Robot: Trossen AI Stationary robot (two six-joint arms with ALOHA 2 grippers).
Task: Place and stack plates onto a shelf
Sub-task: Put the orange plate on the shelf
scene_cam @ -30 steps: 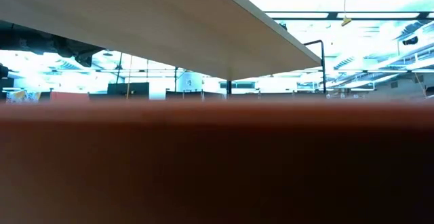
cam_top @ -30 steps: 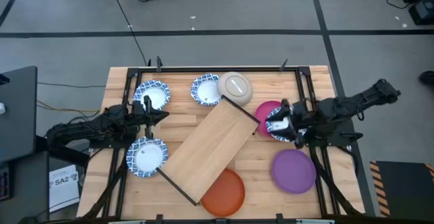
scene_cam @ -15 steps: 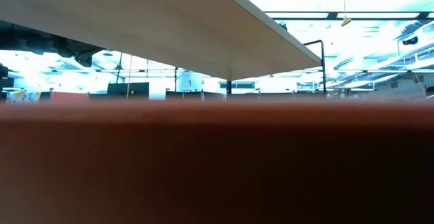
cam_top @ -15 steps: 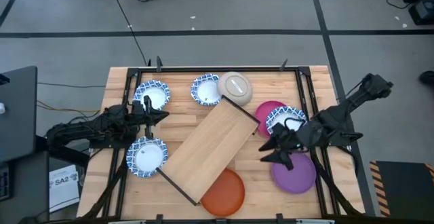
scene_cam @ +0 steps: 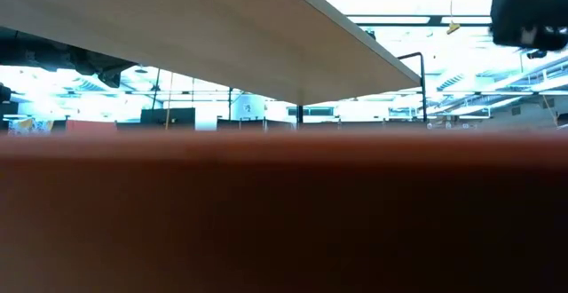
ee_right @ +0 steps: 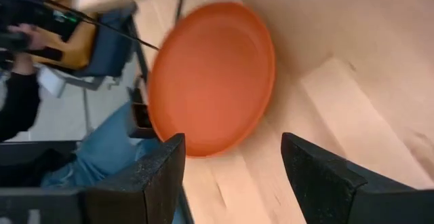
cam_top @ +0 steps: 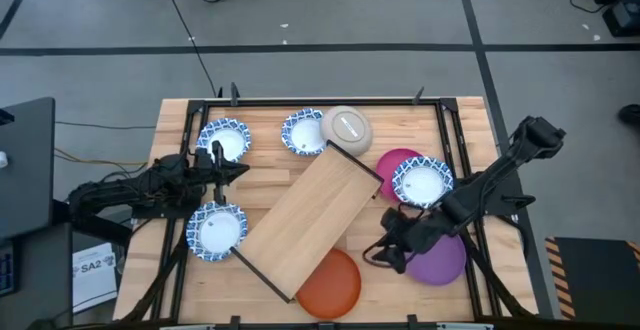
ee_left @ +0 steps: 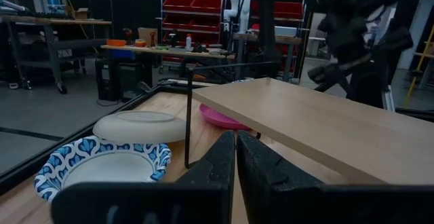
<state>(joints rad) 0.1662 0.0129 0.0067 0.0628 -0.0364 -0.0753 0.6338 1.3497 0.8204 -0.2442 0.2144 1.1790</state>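
Observation:
The light-wood shelf [cam_top: 310, 220] stands slantwise mid-table on black rod supports. Blue-rimmed plates lie at the far left [cam_top: 225, 140], far middle [cam_top: 303, 133] and near left [cam_top: 217, 230]. Another blue-rimmed plate [cam_top: 421, 182] lies on the magenta plate [cam_top: 393, 160]. The beige plate [cam_top: 346, 128] lies upside down at the far edge. The orange plate [cam_top: 330, 282] lies partly under the shelf's near end, and the purple plate [cam_top: 443, 257] is to its right. My right gripper [cam_top: 385, 253] hovers open between orange and purple plates. My left gripper [cam_top: 243, 170] waits shut, left of the shelf.
The black frame rails [cam_top: 455, 130] run along the table's edges. In the right wrist view the orange plate [ee_right: 210, 81] lies ahead of the open fingers, and a person's leg in jeans [ee_right: 102, 149] shows beyond the near edge. Bare wood lies between the shelf and the purple plate.
My right gripper has drawn away from the blue-rimmed plate, which now lies flat on the magenta plate. The gripper has swung toward the near edge and left, toward the orange plate. The left arm has kept still.

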